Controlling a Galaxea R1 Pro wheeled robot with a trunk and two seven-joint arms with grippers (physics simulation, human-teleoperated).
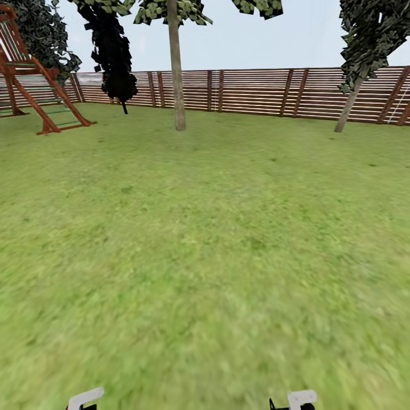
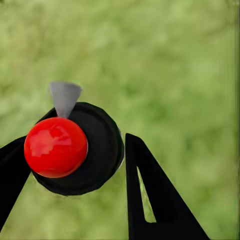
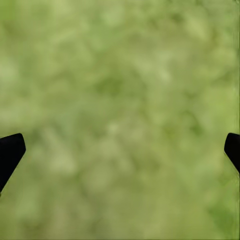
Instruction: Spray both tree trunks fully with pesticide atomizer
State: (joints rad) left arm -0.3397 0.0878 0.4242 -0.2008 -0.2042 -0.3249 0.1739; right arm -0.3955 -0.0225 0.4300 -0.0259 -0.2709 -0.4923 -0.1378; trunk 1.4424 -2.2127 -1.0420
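One atomizer (image 2: 75,150), glossy red ball on a round black cap with a grey nozzle, is clamped between the left gripper's (image 2: 82,172) black fingers above blurry grass (image 2: 180,75). Wide apart and empty, the right gripper (image 3: 120,155) is held over grass; a smooth trunk (image 1: 176,74) is seen far ahead.

Lawn ahead, fence across the far side, trees before it.

In the head view the floor (image 1: 205,256) runs from near to far, and the fence (image 1: 256,91) closes its far edge from left to right. One tree trunk (image 1: 177,68) stands upright at far centre-left, just before the fence; a second trunk (image 1: 347,108) leans at far right, also before the fence. A narrow conifer (image 1: 114,51) stands left of the centre trunk, and a play frame (image 1: 40,85) sits at far left on the lawn. In the left wrist view the atomizer (image 2: 75,147) sits between the left gripper (image 2: 75,160) fingers, above the grass.
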